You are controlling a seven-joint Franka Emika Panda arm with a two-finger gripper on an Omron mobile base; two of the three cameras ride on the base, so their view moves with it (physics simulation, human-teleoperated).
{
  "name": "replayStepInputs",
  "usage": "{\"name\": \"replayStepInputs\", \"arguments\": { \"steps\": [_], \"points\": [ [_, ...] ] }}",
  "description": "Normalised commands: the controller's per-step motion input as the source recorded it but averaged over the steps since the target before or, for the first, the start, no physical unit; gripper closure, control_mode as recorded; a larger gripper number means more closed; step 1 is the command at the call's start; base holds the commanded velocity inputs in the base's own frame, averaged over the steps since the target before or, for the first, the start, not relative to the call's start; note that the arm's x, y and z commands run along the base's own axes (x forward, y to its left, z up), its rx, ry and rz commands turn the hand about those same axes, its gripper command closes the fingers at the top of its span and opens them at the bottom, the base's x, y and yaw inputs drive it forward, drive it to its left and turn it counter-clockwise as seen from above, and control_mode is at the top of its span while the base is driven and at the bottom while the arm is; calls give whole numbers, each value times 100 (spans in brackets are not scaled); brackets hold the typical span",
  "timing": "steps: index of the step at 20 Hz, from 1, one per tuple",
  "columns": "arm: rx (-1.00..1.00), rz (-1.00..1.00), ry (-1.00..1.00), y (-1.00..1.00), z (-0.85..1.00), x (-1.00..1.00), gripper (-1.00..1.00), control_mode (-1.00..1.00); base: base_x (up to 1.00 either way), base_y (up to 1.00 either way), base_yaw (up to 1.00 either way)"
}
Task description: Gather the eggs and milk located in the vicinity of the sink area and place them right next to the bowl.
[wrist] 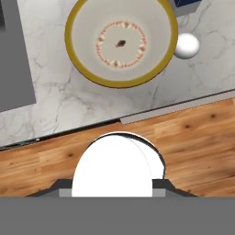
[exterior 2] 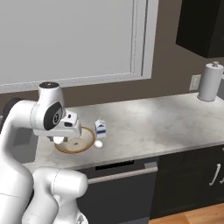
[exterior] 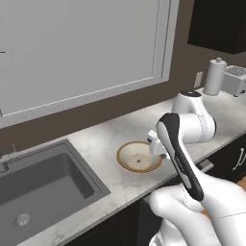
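Eggs first: one small white egg point(exterior 2: 99, 143) lies on the marbled tabletop point(exterior 2: 166, 120) just beside the right rim of the bowl point(exterior 2: 84, 143), and in the hand view the same egg point(wrist: 186, 45) sits close against the bowl point(wrist: 80, 55) at its upper right. A second white egg point(exterior 2: 58, 140) shows under the robot's wrist, over the left part of the bowl; in the hand view a large white rounded shape, apparently this egg point(wrist: 114, 167), lies close under the camera at the bottom. The claw point(exterior 2: 59, 138) seems closed to a narrow gap around it, though its tips are hidden, so the grip itself cannot be told for sure. The milk carton point(exterior 2: 100, 127), white with a blue band, stands upright just behind the first egg and near the bowl's far right rim; a blue corner of the milk carton point(wrist: 186, 4) shows at the top of the hand view. The bowl point(exterior: 126, 161), cream with an orange-brown rim and a dark spot at its centre, rests near the front edge of the tabletop point(exterior: 96, 144). To its left lies the dark grey sink point(exterior: 43, 185) with its round drain point(exterior: 22, 220). Far right on the tabletop stands a paper towel roll point(exterior 2: 210, 82), beside a toaster point(exterior: 234, 79). A large window point(exterior: 81, 48) fills the wall behind, dark cabinets point(exterior 2: 192, 179) run under the tabletop, and wood floor point(wrist: 193, 137) shows below.
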Motion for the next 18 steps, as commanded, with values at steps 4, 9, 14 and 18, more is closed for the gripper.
{"name": "replayStepInputs", "arguments": {
  "steps": [4, 9, 14, 18],
  "points": [
    [0, 0, 0, 0, 0, 0, 100, -100, 0, 0, 0],
    [0, -19, 1, 24, -10, 2, 100, -100, 0, 0, 0],
    [0, -55, 7, 79, -14, 7, 100, -100, 0, 0, 0],
    [0, -58, 0, 54, -5, 29, 100, -100, 0, 0, 0]
  ]
}}
